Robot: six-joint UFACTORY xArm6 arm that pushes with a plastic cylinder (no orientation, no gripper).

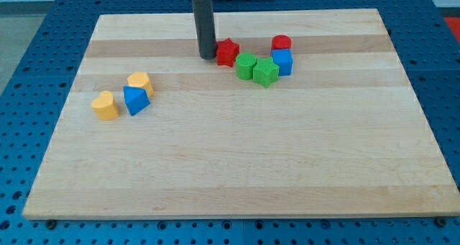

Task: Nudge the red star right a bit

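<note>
The red star [228,52] lies on the wooden board near the view's top centre. My tip [207,56] stands right at the star's left side, touching or nearly touching it. Just right of the star sit a green cylinder [246,65] and a green star-shaped block [265,72]. A blue block [282,62] and a red cylinder [281,44] stand further right.
At the view's left a yellow block [140,82], a blue block [135,100] and a yellow heart-shaped block [106,105] sit together. The board [237,166] lies on a blue perforated table.
</note>
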